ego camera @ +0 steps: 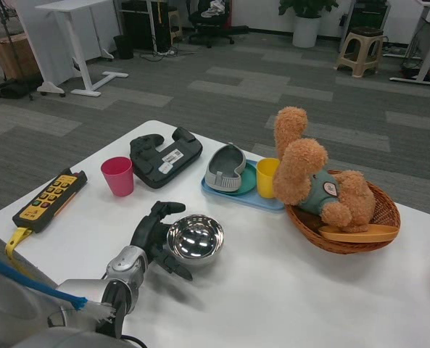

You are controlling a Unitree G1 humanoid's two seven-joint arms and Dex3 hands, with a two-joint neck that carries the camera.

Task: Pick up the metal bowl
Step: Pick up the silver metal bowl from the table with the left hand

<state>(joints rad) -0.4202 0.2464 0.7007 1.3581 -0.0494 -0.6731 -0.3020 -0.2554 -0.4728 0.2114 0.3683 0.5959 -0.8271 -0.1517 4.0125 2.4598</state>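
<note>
A shiny metal bowl sits upright on the white table, near the front and left of centre. My left hand is against the bowl's left side, with black fingers curled around its rim above and below. The bowl rests on the table surface. My right hand is out of view.
A pink cup, a black controller case and a yellow-buttoned remote lie to the left and behind. A blue tray holds a grey dish, a green plate and a yellow cup. A wicker basket with a teddy bear stands right.
</note>
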